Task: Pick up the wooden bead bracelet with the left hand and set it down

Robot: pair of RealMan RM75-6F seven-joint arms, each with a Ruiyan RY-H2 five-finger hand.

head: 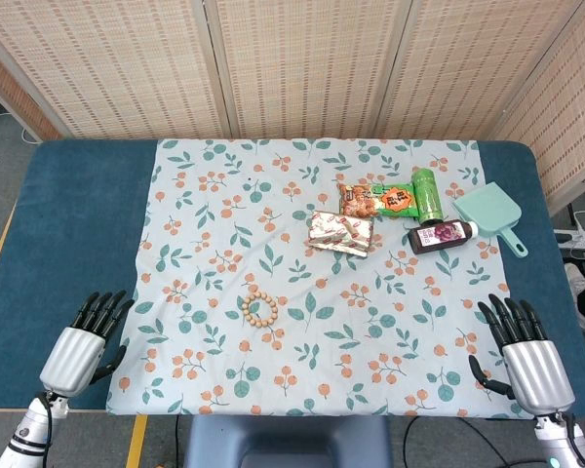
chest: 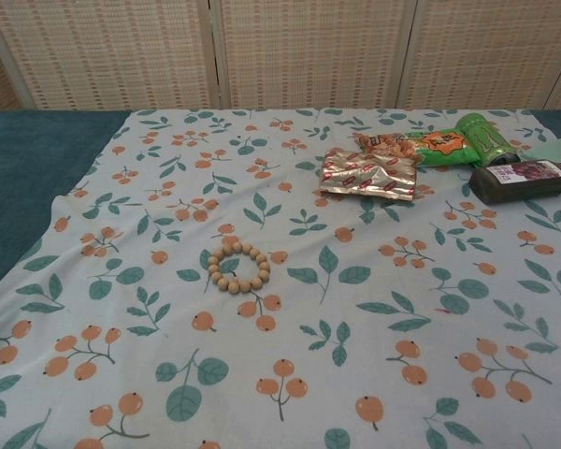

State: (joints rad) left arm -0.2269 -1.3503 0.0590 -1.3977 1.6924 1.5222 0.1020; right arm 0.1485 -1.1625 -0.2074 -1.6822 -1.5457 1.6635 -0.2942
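The wooden bead bracelet [head: 259,309] lies flat as a small ring of tan beads on the floral cloth, left of the table's middle; the chest view shows the bracelet [chest: 237,267] close up with nothing touching it. My left hand [head: 85,340] hovers at the near left, off the cloth over the blue table cover, fingers spread and holding nothing, well to the left of the bracelet. At the near right my right hand [head: 524,356] hovers over the cloth's corner, fingers apart and empty. Neither hand shows in the chest view.
Behind and right of the bracelet lie a silvery snack pack [head: 340,232], an orange-green snack bag [head: 375,200], a green can [head: 427,194], a dark bottle [head: 443,236] and a mint dustpan [head: 492,215]. The floral cloth [head: 205,244] covers the table; woven screens stand behind.
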